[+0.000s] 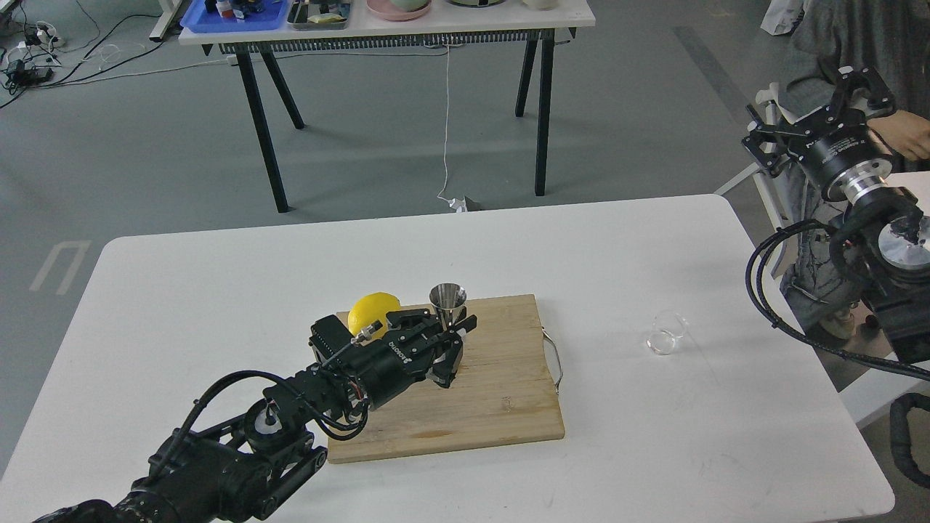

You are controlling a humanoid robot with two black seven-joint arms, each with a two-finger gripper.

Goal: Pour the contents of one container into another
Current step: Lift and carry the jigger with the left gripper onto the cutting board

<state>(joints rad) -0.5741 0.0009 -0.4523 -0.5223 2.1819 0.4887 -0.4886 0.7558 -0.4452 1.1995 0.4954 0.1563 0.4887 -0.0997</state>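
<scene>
The steel jigger (447,298) stands upright over the middle of the bamboo cutting board (501,396), with my left gripper (452,338) shut around its waist. Its lower cone is hidden behind the fingers, so I cannot tell whether it touches the board. The clear glass cup (668,333) sits on the white table to the right of the board, with nothing near it. My right gripper (808,109) is raised high off the table's right edge, open and holding nothing, far above and right of the cup.
A yellow lemon (369,311) lies at the board's back left corner, just behind my left wrist. The board has a metal handle (556,361) on its right side. A person (857,43) sits at the far right, behind my right gripper.
</scene>
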